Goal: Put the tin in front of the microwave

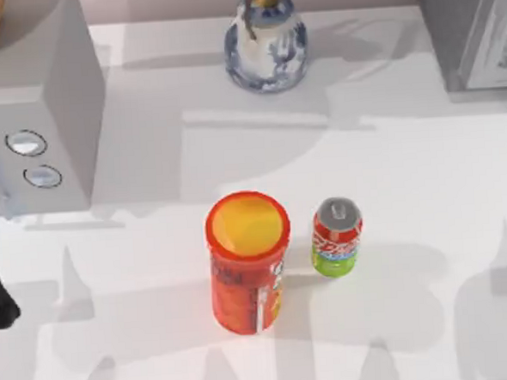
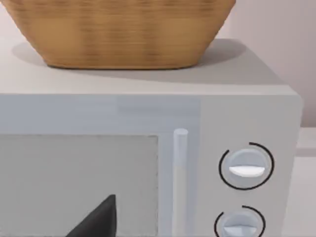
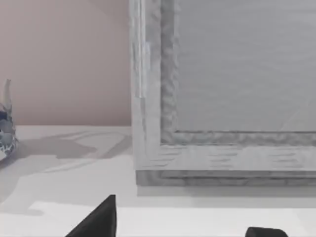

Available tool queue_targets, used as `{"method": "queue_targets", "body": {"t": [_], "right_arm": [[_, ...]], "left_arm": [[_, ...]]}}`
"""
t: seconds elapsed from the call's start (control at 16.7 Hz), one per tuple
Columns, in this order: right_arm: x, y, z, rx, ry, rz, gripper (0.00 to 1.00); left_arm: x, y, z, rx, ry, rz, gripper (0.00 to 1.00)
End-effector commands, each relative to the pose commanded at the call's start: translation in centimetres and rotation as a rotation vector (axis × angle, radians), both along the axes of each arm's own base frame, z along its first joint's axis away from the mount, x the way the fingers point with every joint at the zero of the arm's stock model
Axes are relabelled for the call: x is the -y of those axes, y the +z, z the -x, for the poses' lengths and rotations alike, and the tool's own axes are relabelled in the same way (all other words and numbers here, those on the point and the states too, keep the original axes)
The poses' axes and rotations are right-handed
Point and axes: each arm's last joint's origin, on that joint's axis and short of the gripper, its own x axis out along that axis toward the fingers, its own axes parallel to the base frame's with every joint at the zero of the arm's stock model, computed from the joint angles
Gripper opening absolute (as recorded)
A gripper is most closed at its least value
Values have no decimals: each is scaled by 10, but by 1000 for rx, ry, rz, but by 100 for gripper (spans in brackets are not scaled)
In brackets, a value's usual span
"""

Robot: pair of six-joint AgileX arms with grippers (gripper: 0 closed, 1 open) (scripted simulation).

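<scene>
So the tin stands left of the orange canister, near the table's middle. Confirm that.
Not quite. The top view shows the tin standing right of the orange canister, not left. It is near the table's middle, as you said.

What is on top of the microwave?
A woven tan basket sits on the light grey microwave, covering much of its top. Its inside is out of sight, so any contents cannot be told.
</scene>
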Motion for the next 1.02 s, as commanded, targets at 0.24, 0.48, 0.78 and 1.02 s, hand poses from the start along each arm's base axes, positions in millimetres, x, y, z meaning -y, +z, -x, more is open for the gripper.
{"method": "queue_targets", "body": {"t": [0.24, 0.48, 0.78, 1.02], "right_arm": [[0, 0, 0, 0, 0, 0, 100], [0, 0, 0, 0, 0, 0, 100], [0, 0, 0, 0, 0, 0, 100], [0, 0, 0, 0, 0, 0, 100]], "left_arm": [[2, 6, 0, -24, -17, 1, 100], [11, 40, -4, -161, -102, 0, 100], [39, 116, -42, -469, -261, -42, 100], [92, 160, -107, -779, -392, -140, 100]]}}
